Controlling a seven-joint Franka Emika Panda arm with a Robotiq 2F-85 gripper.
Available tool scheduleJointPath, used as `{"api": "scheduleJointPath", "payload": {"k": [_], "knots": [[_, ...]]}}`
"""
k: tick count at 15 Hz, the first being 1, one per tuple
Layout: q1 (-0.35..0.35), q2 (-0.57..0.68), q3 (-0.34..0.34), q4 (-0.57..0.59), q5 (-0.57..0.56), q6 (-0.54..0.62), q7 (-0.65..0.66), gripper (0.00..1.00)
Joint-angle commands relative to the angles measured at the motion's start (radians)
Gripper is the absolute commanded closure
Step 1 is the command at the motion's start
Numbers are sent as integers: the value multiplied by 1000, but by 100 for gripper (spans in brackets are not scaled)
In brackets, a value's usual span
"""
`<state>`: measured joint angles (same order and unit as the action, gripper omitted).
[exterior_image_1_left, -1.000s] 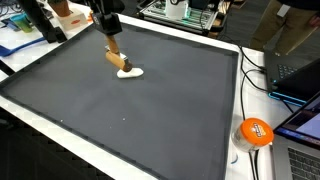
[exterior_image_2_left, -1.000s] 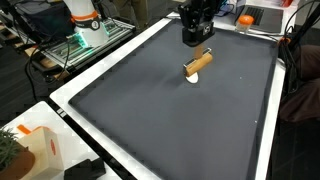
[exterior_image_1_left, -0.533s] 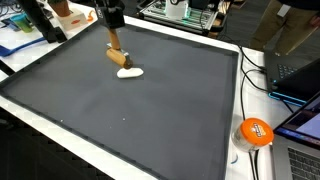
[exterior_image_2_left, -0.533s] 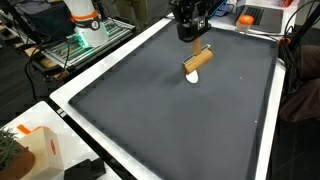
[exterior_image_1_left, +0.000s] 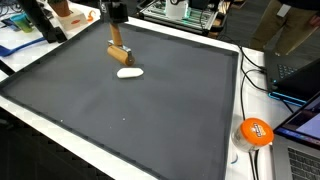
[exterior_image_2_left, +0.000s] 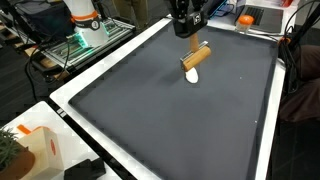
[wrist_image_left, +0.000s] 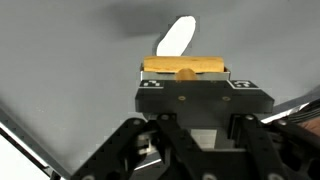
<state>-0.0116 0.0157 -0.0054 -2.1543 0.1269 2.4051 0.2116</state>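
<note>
My gripper (exterior_image_1_left: 110, 8) (exterior_image_2_left: 194, 44) hangs over the far part of the dark mat (exterior_image_1_left: 130, 115) (exterior_image_2_left: 170, 120), shut on the handle of a short wooden cylinder (exterior_image_1_left: 118, 53) (exterior_image_2_left: 195, 59) that is off the mat. A small white oval piece (exterior_image_1_left: 128, 72) (exterior_image_2_left: 193, 77) lies flat on the mat just below the cylinder, apart from it. In the wrist view the wooden cylinder (wrist_image_left: 185, 68) (wrist_image_left: 185, 72) sits crosswise at the gripper, whose fingertips are hidden by its own body, and the white oval (wrist_image_left: 175, 38) lies on the grey mat beyond.
A white rim (exterior_image_1_left: 225, 150) (exterior_image_2_left: 95, 70) frames the mat. Off the mat stand an orange round object (exterior_image_1_left: 254, 131), a laptop (exterior_image_1_left: 300, 120) and cables. A white and orange box (exterior_image_2_left: 35, 148) and a black device (exterior_image_2_left: 85, 170) sit near one corner.
The gripper has risen with the wooden cylinder, which earlier touched the white oval. The oval has stayed on the mat.
</note>
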Motion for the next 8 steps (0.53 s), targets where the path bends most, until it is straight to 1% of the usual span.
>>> {"api": "scheduleJointPath", "payload": {"k": [1,6,7,8], "knots": [[1,-68,-1,-57,8,7,-21,78],[2,-87,-1,-62,20,-30,-35,78],[1,-49,0,-37,0,-10,-14,78],[1,-50,0,-37,0,-11,-14,53]]}}
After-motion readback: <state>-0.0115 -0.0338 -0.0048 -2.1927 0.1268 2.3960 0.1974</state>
